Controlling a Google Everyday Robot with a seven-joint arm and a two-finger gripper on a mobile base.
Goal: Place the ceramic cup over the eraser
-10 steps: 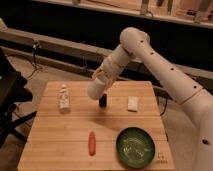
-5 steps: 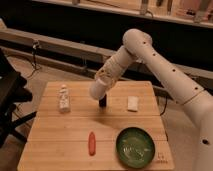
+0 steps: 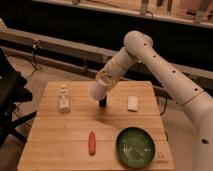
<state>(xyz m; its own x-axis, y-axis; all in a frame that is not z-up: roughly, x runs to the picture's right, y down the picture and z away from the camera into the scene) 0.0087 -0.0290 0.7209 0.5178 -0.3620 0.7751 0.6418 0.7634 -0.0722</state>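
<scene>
The off-white ceramic cup (image 3: 98, 90) hangs tilted at the end of my arm, over the middle of the wooden table (image 3: 60, 135). My gripper (image 3: 105, 80) is shut on its upper end. Just below the cup's lower rim stands the small black eraser (image 3: 102, 103), partly covered by the cup from this view. I cannot tell whether cup and eraser touch.
A small pale bottle (image 3: 63, 98) stands at the table's left. A flat white piece (image 3: 132, 103) lies right of the eraser. Near the front edge are a red-orange stick (image 3: 92, 143) and a green plate (image 3: 135, 146). A dark chair (image 3: 10, 95) stands off the left side.
The arm has lowered the cup a little toward the eraser. Everything on the table has stayed in place.
</scene>
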